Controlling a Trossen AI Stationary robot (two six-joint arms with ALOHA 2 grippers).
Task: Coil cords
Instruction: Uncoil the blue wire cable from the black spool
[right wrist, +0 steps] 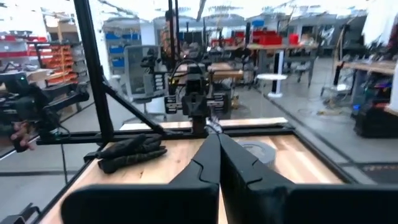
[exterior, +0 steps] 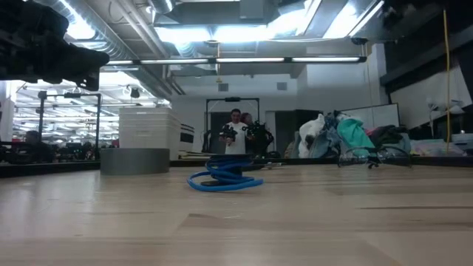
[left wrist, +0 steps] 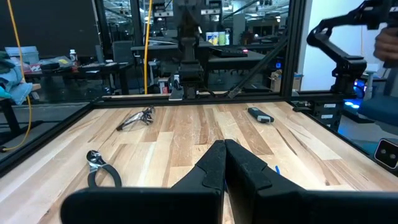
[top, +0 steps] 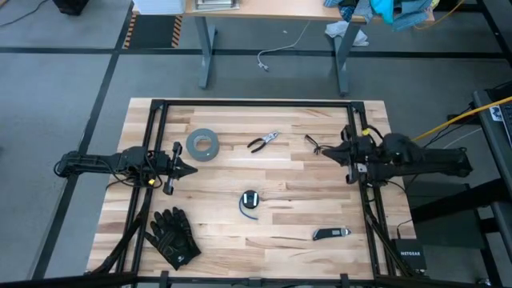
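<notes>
Cords [top: 250, 202] lie as small round blue-black bundle near middle of surface [top: 288, 172], apart from tape roll [top: 203, 145], pliers [top: 262, 142], gloves [top: 173, 238]. Left gripper [top: 192, 170] parked at left edge, fingers pressed together, holding nothing. Right gripper [top: 323, 150] moving at right edge, likewise closed and empty. Judgement: bundle looks coiled; either task near done or not begun. Next move would need gripper opening, reaching to centre.
</notes>
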